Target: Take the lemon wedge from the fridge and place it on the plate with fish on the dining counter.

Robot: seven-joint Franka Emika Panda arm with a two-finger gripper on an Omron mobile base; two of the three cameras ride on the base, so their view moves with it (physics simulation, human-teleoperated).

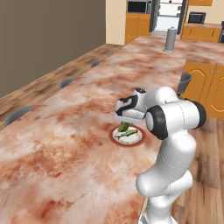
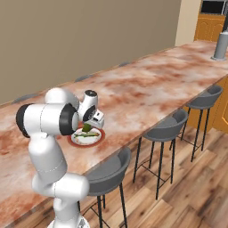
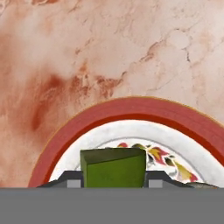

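My gripper (image 1: 124,126) is shut on the lemon wedge (image 1: 124,127), a small yellow-green piece. It hangs just above the plate (image 1: 112,136), which has a red-brown rim and lies on the marbled dining counter (image 1: 65,131). A green-yellow piece of fish (image 1: 129,134) lies on the plate's white centre. In the hand view the lemon wedge (image 3: 113,167) sits between the dark fingertips (image 3: 72,179), with the plate's rim (image 3: 131,109) curving above it. In the right base view the gripper (image 2: 87,128) hovers over the plate (image 2: 100,135). The fridge (image 1: 169,17) stands far back.
A grey cylinder (image 1: 170,39) stands on the far end of the counter. Grey stools (image 2: 169,127) line the counter's near side beside my base, and more stool backs (image 1: 19,113) show along its far side. Orange cabinets (image 1: 205,83) flank the right.
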